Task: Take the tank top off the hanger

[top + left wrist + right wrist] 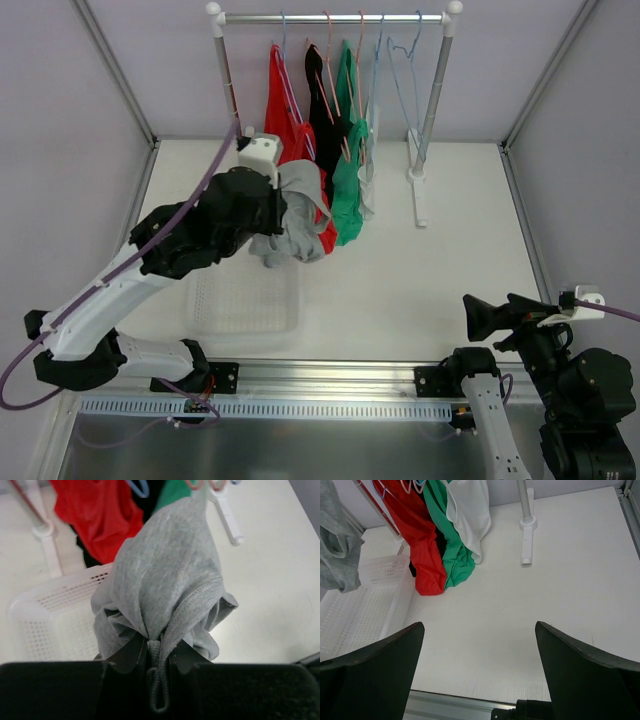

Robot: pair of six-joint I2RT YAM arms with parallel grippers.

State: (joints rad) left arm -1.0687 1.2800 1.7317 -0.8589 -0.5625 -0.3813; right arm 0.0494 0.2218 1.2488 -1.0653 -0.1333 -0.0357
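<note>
My left gripper (pixel 282 208) is shut on a bunched grey tank top (pixel 300 215), held in the air just in front of the rack and above the basket. In the left wrist view the grey cloth (pixel 170 580) is pinched between the closed jaws of the left gripper (pixel 160 652), with a strap loop hanging below. Its upper end runs up towards the hangers; I cannot tell whether it is still on one. It also shows in the right wrist view (pixel 337 540). My right gripper (pixel 490 315) is open and empty, raised at the near right (pixel 479 625).
A clothes rack (pixel 335 17) at the back holds red (pixel 280 110), black (pixel 325 110), green (pixel 350 180) and white (pixel 368 185) tops, plus empty blue hangers (pixel 405 60). Its foot (pixel 420 195) rests on the table. A white perforated basket (pixel 245 300) sits below the left gripper.
</note>
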